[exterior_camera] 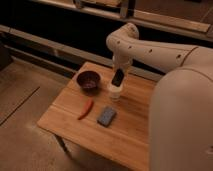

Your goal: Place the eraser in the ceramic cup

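Gripper (119,73) sits at the tip of the pale, rounded arm that reaches in from 3 o'clock, over the far half of the light wooden table (130,137). It is clamped on the small black rectangular eraser (118,78), which hangs clear of the tabletop.

Key relation: the eraser is straight above the small white cylindrical ceramic cup (115,92), at the cup's 12 o'clock in the picture. Long axis is near upright, slightly tilted, with the top toward 1 o'clock and the bottom toward 7. The lower end looks to be at or just over the cup's rim. Cannot tell whether it has crossed below the rim. One arm only, so no choice of reach.

Containers:
- Cup: upright, mouth up. Inside is hidden by the eraser and arm, so contents are unknown.
- Dark maroon round bowl (88,81): at the cup's 10 o'clock, just beside it, not touching as far as can be seen. Nothing visible in it.

Other items, both lying flat on the table:
- Thin orange-red stick (86,109), at the cup's 8 o'clock.
- Flat blue-grey rectangular block (106,116), at the cup's 7 o'clock, near the stick but apart from it.

Judgement: late stage. What remains is a short straight drop and a release. The tilt may make the lower corner catch the rim.
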`<state>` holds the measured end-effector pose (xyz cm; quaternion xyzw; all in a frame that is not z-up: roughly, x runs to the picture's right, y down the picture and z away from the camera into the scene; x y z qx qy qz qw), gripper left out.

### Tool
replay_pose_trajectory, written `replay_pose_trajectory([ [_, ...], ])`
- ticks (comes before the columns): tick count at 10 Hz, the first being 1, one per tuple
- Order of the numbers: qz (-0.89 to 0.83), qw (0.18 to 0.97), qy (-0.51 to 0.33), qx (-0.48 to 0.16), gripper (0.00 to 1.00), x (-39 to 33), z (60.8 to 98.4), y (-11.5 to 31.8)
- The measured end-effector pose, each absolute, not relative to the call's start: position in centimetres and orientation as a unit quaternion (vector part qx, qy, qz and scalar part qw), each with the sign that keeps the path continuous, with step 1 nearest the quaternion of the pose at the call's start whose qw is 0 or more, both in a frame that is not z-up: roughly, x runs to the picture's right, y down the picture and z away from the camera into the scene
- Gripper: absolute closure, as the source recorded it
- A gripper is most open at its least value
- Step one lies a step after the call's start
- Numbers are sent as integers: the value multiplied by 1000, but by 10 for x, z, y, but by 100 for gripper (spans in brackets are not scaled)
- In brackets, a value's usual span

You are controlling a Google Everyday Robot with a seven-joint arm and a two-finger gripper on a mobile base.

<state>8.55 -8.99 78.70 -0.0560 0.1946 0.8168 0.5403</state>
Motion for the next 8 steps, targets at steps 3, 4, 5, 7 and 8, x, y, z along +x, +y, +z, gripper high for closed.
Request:
replay_pose_trajectory([
  [3,810,548,203,-51,100,82,793,-88],
  [4,810,547,206,-50,100,84,794,-86],
  [5,811,545,207,-49,100,86,794,-86],
  [7,813,542,210,-46,100,89,795,-86],
  [8,813,541,211,-45,100,90,795,-86],
])
